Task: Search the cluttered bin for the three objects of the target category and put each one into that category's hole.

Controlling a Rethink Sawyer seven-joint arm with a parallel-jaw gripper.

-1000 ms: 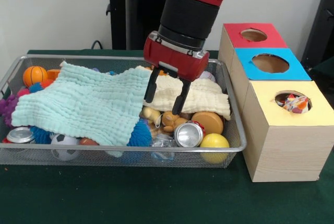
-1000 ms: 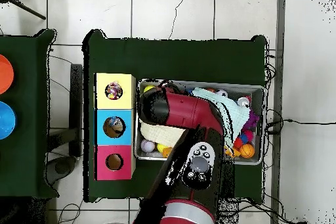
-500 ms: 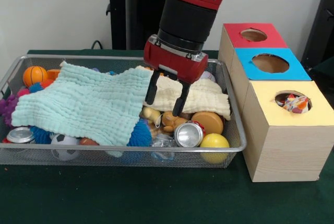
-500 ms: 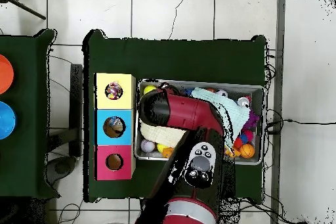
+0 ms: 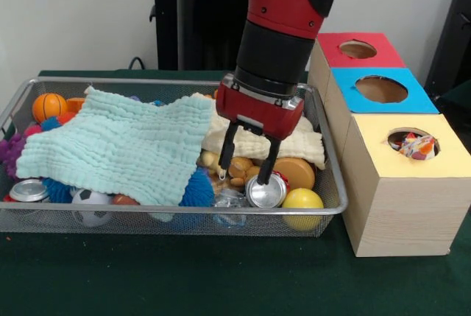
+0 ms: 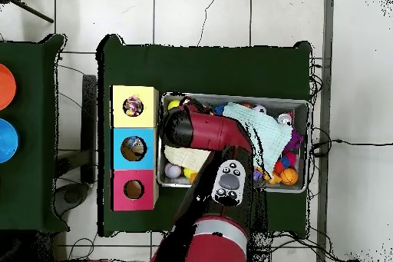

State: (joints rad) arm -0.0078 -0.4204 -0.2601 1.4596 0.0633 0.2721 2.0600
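The gripper (image 5: 246,171) hung with fingers spread and empty over a brown plush toy (image 5: 237,169) beside a silver can (image 5: 266,190) in the wire bin (image 5: 221,211); closing there risked pinching the can rim or the cream cloth (image 5: 294,139) instead

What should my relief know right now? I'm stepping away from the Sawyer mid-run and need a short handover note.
Pincer: open, empty, lowered into the wire bin, fingers straddling the tan toys just above the crushed silver can.
Bin: a mint cloth and a cream cloth cover much of the clutter; the yellow ball sits at the front corner beside the can.
Done: the yellow box hole already holds a colourful item; the blue hole shows something inside from overhead.
Left: the red hole looks empty; nothing is grasped yet.
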